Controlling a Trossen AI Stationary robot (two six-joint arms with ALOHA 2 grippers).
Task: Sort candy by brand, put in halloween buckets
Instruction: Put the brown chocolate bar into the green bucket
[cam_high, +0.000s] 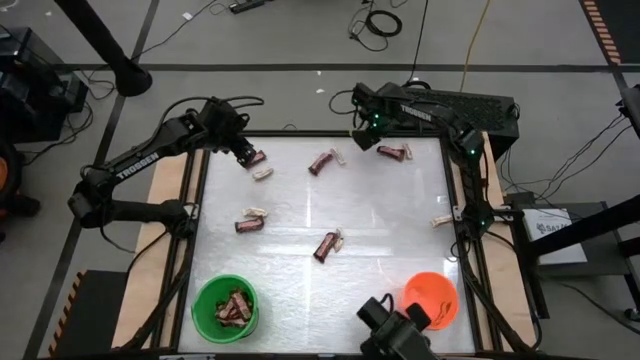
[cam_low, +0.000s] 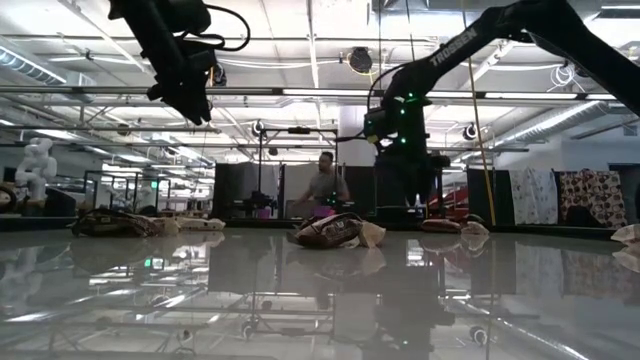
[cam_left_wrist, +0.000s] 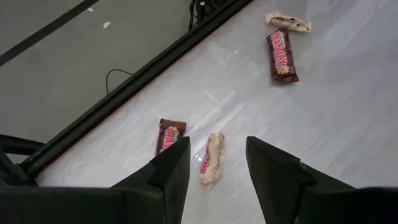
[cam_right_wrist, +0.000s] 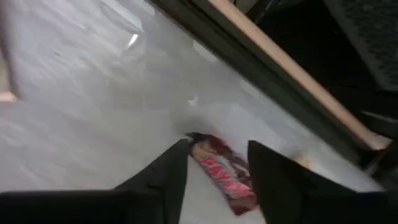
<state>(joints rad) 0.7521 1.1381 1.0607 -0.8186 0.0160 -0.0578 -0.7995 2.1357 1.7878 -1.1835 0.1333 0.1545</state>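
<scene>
White and glossy, the desk (cam_high: 390, 260) carries the scattered candy, and the bright green round plastic bucket (cam_high: 225, 306) at its near edge serves here as the landmark; dark reddish-brown wrapped bars are already seen inside it. The bright orange round plastic bucket (cam_high: 431, 299) stands well to the right of the green bucket along the same edge, and its contents cannot be made out. At the far side of the desk from the green bucket, roughly straight beyond it, the left gripper (cam_left_wrist: 216, 163) is held above the surface with its fingers parted and nothing between them. Below it, a pale tan wrapped bar (cam_left_wrist: 212, 159) is framed in the gap, while a dark reddish-brown wrapped bar (cam_left_wrist: 168, 134) lies just beside that, close to one finger. A mixed pick is judged the main risk: with the two brands so near each other, a descent slightly off line could catch or nudge the brown bar, and the wrong candy could be carried to a bucket. On the slick surface, a thin wrapper could also be pushed away rather than pinched. The right gripper (cam_right_wrist: 217, 167) is placed at the far corner diagonally opposite the green bucket, fingers apart and empty, above another reddish-brown bar (cam_right_wrist: 219, 171) lying close to the desk's frame, where a finger could strike the edge rail.
</scene>
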